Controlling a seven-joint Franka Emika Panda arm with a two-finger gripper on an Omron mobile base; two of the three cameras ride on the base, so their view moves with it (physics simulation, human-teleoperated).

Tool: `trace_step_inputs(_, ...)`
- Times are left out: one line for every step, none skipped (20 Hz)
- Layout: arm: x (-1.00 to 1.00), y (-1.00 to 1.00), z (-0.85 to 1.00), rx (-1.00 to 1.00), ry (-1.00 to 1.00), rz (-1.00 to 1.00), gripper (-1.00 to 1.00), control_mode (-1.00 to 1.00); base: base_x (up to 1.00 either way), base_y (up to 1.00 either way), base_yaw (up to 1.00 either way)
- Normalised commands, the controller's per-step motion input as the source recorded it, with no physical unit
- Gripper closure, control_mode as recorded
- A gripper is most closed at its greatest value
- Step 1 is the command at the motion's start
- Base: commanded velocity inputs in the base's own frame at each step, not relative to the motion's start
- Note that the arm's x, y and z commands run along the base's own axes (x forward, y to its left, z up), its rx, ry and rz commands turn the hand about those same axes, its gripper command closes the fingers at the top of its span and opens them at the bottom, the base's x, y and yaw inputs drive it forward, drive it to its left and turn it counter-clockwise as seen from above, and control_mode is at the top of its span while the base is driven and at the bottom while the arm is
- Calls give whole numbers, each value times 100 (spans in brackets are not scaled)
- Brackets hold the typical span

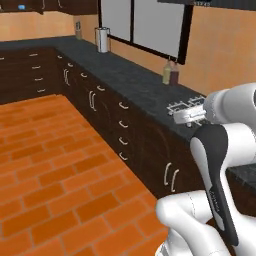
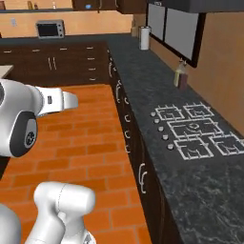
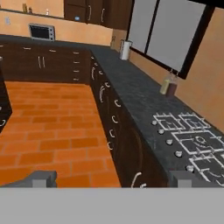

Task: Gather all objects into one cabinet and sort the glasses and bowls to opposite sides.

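Note:
My gripper (image 3: 113,179) is open, its two finger tips far apart with nothing between them, raised over the brick floor beside the dark counter (image 2: 143,81). The hand (image 2: 64,101) points toward the kitchen's far corner. High on the far wall hang dark brown wall cabinets (image 3: 94,11). A small bright-blue spot (image 3: 77,18) shows there, likely one of the bowls (image 2: 88,6), too small to tell more. The same blue spot (image 1: 21,7) sits at the top left of the left base view. The glasses are out of view.
A stove top (image 2: 195,131) lies in the counter close on my right. Two bottles (image 2: 180,76) and a paper towel roll (image 2: 144,37) stand farther along under the window. A silver oven (image 3: 41,31) sits on the far counter. Open brick floor (image 3: 48,122) spreads left.

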Motion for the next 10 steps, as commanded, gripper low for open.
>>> trace_step_inputs(0, 0, 0, 0, 0, 0, -100, 100, 100, 1, 30)
trace_step_inputs(0, 0, 0, 0, 0, 0, -100, 100, 100, 0, 29)
trace_step_inputs(0, 0, 0, 0, 0, 0, -100, 100, 100, 0, 28)
trace_step_inputs(0, 0, 0, 0, 0, 0, -100, 100, 100, 0, 26)
trace_step_inputs(0, 0, 0, 0, 0, 0, -100, 100, 100, 0, 27)
trace_step_inputs(0, 0, 0, 0, 0, 0, -100, 100, 100, 0, 26)
trace_step_inputs(0, 0, 0, 0, 0, 0, -100, 100, 100, 0, 25)
trace_step_inputs(0, 0, 0, 0, 0, 0, -100, 100, 100, 0, 25)
trace_step_inputs(0, 0, 0, 0, 0, 0, -100, 100, 100, 0, 26)
trace_step_inputs(0, 0, 0, 0, 0, 0, -100, 100, 100, 0, 25)
